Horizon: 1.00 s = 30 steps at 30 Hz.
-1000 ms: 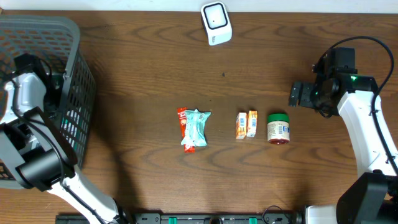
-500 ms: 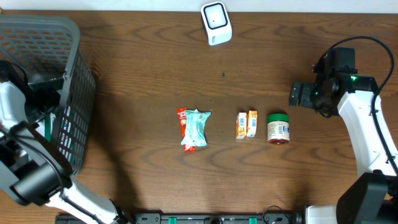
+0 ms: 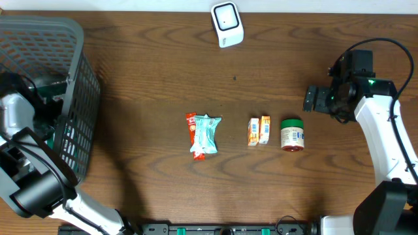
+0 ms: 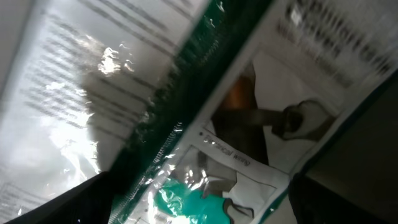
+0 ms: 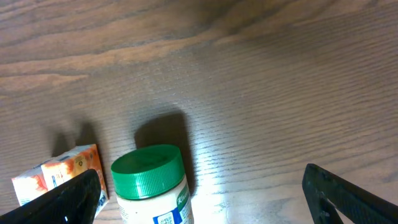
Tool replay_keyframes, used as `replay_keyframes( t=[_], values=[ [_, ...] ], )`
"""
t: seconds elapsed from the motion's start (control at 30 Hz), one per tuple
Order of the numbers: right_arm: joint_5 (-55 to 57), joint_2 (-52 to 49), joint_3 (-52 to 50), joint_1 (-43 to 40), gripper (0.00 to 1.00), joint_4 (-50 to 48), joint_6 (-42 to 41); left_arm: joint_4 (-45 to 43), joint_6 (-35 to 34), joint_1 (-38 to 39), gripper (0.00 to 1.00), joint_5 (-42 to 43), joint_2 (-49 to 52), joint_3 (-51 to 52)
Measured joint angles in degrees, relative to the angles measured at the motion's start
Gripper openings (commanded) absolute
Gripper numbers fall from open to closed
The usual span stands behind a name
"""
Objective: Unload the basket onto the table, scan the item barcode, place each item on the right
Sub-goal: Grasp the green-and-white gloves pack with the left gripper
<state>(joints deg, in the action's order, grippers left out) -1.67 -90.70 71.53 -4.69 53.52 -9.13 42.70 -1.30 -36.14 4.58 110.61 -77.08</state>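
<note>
My left gripper (image 4: 205, 200) is down inside the grey basket (image 3: 80, 46), open, with its dark fingertips (image 4: 74, 202) on either side of a shiny white-and-green printed packet (image 4: 249, 106) that fills the left wrist view. I cannot tell whether the fingers touch it. From overhead the mesh mostly hides that gripper. The white scanner (image 3: 226, 24) stands at the table's far edge. My right gripper (image 3: 315, 99) hangs open above the table, just behind a green-lidded jar (image 5: 149, 180), with nothing between its fingers.
In a row mid-table lie a red and teal snack packet (image 3: 203, 135), two small orange boxes (image 3: 259, 130) and the jar (image 3: 292, 134). The basket takes up the far left corner. Both orange boxes (image 5: 59, 177) also show in the right wrist view.
My left arm has shifted toward the table's near side. The right arm and the items on the table have not moved.
</note>
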Motion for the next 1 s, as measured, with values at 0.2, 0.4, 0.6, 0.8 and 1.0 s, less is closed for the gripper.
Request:
replay_keyframes(
  t=[0.2,0.4,0.6,0.8,1.0],
  values=[
    [0.0,0.0,0.0,0.0,0.99,0.0,0.0,-1.4,4.0,0.6,0.90,0.0,0.0,0.8],
    [0.0,0.0,0.0,0.0,0.99,0.0,0.0,-2.7,6.6,0.6,0.91,3.9,-0.1,0.8],
    [0.0,0.0,0.0,0.0,0.99,0.0,0.0,-2.7,8.4,0.6,0.91,9.4,-0.9,0.7],
    [0.0,0.0,0.0,0.0,0.99,0.0,0.0,-2.7,8.9,1.0,0.91,11.0,-2.0,0.7],
    [0.0,0.0,0.0,0.0,0.99,0.0,0.0,-2.6,8.7,2.6,0.91,8.9,-2.0,0.7]
  ],
)
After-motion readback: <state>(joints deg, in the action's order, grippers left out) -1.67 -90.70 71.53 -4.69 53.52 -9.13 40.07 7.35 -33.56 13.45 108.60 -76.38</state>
